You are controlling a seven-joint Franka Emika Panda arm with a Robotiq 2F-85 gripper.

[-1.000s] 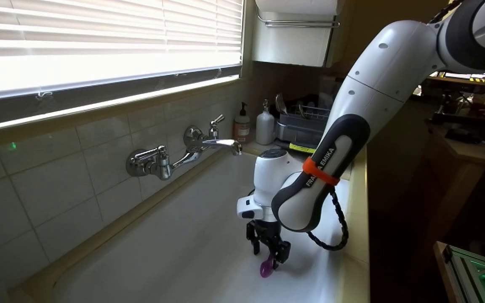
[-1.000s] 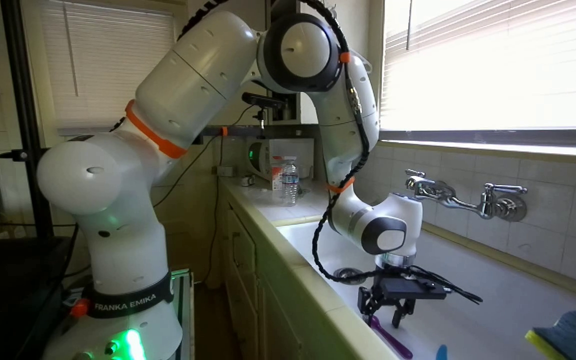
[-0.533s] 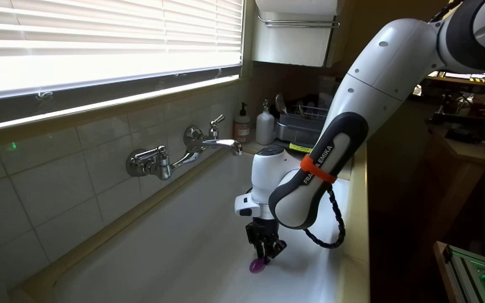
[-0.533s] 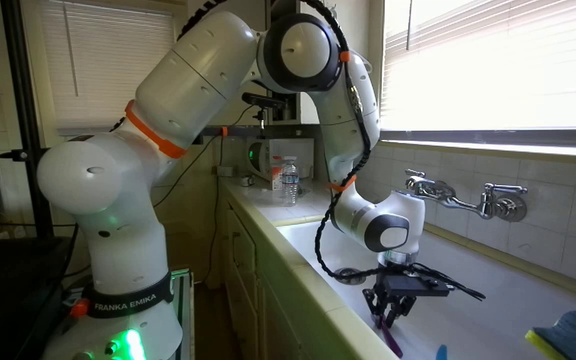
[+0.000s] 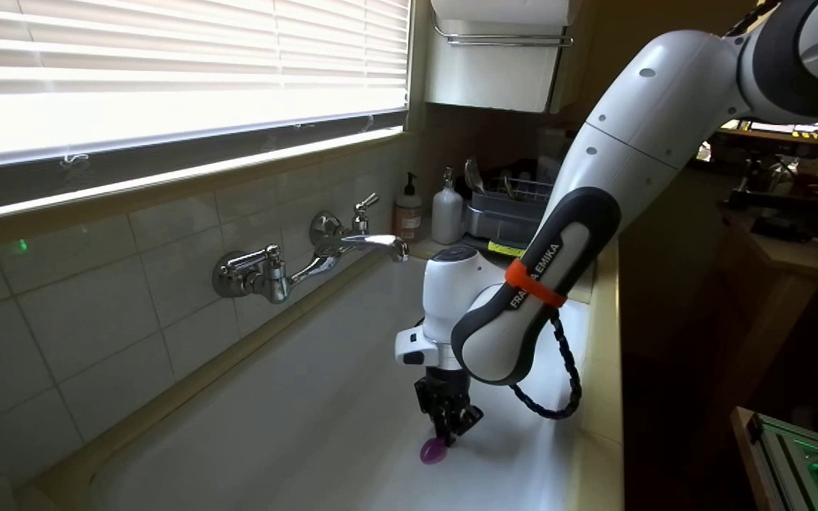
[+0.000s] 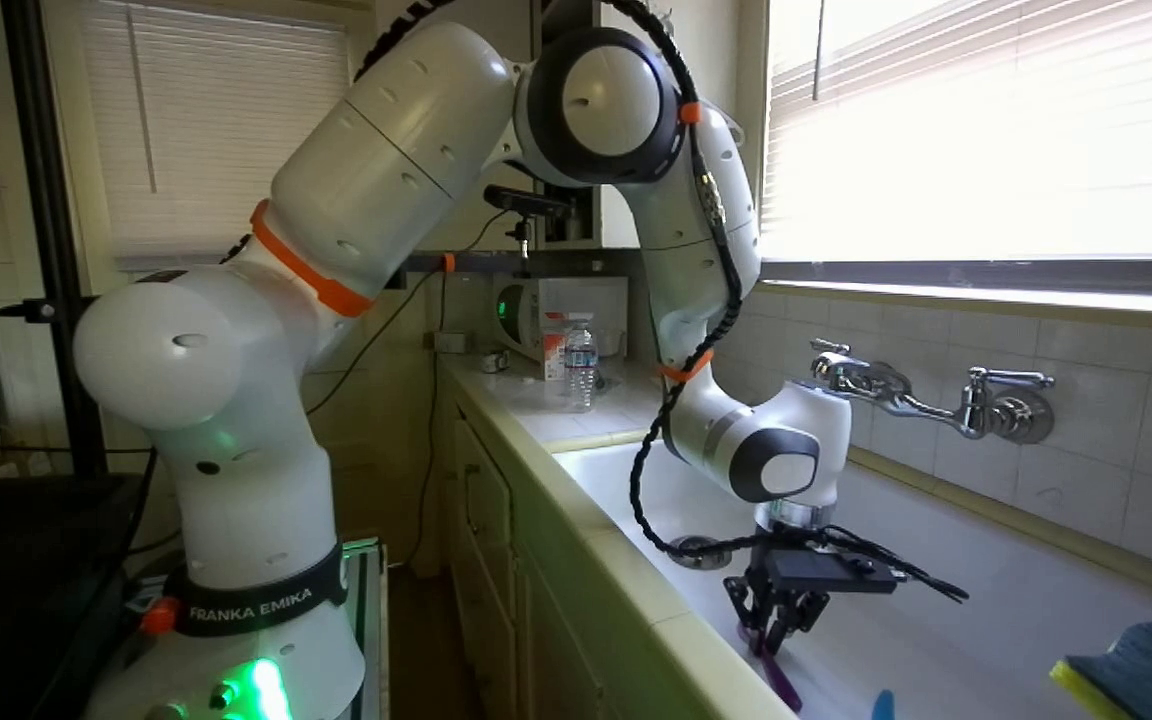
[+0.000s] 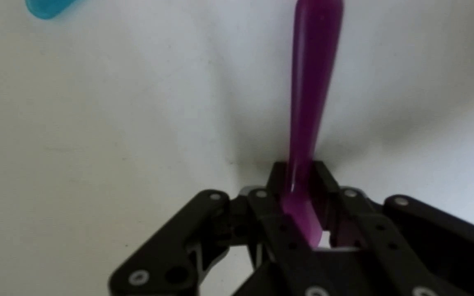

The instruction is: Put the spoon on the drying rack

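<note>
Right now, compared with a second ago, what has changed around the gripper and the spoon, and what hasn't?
The gripper, open a second ago, has shut on the purple plastic spoon where its handle nears the bowl. The spoon also turned slightly, the bowl shifting left in an exterior view. Unchanged: the chrome wall faucet, the blue-and-yellow sponge and the drying rack.

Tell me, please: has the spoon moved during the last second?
Yes. In an exterior view, the spoon's bowl has shifted to the left, farther from the counter edge at the right.
</note>
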